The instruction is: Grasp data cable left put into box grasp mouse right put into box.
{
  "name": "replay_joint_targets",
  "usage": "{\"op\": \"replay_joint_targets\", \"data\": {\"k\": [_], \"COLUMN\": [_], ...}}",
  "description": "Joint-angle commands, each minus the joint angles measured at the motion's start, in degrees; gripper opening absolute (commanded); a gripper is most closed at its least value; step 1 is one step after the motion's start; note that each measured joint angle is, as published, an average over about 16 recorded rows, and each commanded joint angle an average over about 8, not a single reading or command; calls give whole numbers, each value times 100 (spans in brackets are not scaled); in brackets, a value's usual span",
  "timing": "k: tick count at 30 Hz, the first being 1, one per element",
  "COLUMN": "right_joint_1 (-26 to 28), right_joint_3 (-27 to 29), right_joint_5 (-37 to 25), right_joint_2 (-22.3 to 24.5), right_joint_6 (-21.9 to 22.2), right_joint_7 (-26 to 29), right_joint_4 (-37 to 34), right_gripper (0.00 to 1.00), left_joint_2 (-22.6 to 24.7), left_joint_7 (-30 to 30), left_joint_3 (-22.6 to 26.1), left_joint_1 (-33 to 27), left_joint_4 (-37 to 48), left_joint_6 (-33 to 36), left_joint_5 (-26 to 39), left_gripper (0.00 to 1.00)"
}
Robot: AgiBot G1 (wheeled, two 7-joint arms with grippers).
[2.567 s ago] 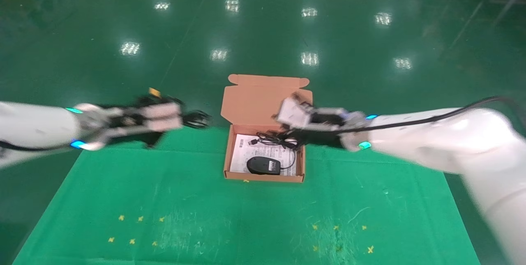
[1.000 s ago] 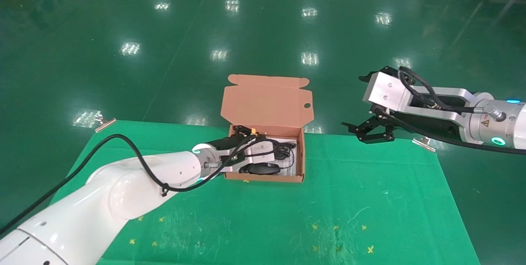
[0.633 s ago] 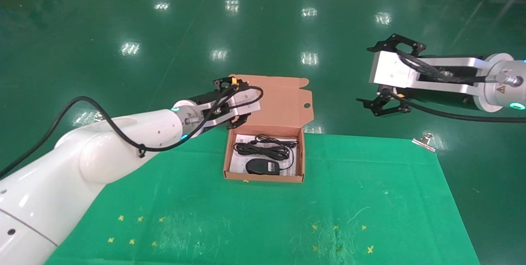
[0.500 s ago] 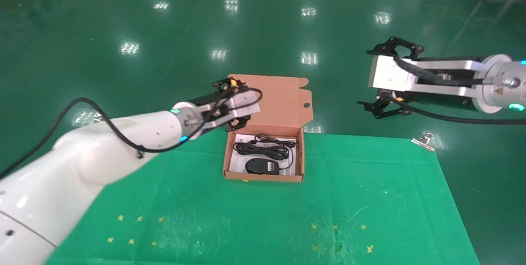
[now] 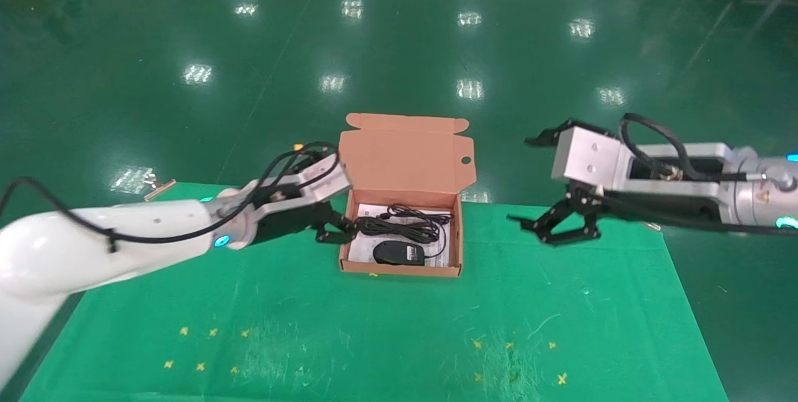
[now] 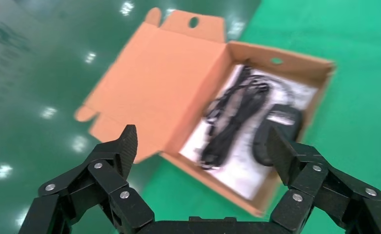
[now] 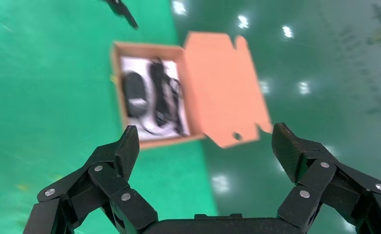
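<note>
Black jaws wide apart, both empty.

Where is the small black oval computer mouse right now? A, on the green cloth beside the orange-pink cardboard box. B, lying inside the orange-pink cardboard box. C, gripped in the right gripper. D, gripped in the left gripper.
B: the mouse lies inside the box, next to the coiled data cable, while the left gripper and right gripper are both open and empty.
</note>
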Motion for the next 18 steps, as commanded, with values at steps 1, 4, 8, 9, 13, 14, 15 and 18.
{"op": "replay_joint_targets", "data": {"k": [1, 4, 8, 9, 13, 14, 15, 18], "right_joint_1": [-106, -265, -477, -531, -742, -796, -849, -930], "right_joint_3": [85, 213, 385, 428, 598, 641, 684, 749], "right_joint_5": [209, 523, 944, 1050, 1467, 1573, 1679, 1838], "right_joint_2": [24, 61, 110, 122, 170, 183, 195, 213], "right_joint_6": [-100, -251, -452, -503, -703, -754, -805, -881], "right_joint_7": [-11, -29, -52, -57, -80, -86, -92, -101], "right_joint_4": [-10, -25, -45, -50, -69, -74, -79, -87], "right_gripper": [100, 100, 100, 100, 100, 100, 100, 100], "left_joint_2": [-134, -335, -604, -673, -940, -1008, -1076, -1177], "left_joint_7": [12, 30, 55, 61, 85, 91, 97, 106], "left_joint_3": [-108, -269, -486, -541, -755, -810, -865, -946], "left_joint_1": [73, 183, 330, 367, 513, 550, 588, 643], "left_joint_4": [-90, -224, -404, -450, -629, -674, -720, -788], "left_joint_6": [201, 504, 909, 1012, 1413, 1516, 1618, 1771], "left_joint_5": [-260, -650, -1173, -1305, -1823, -1955, -2087, -2284], "left_gripper": [100, 100, 100, 100, 100, 100, 100, 100]}}
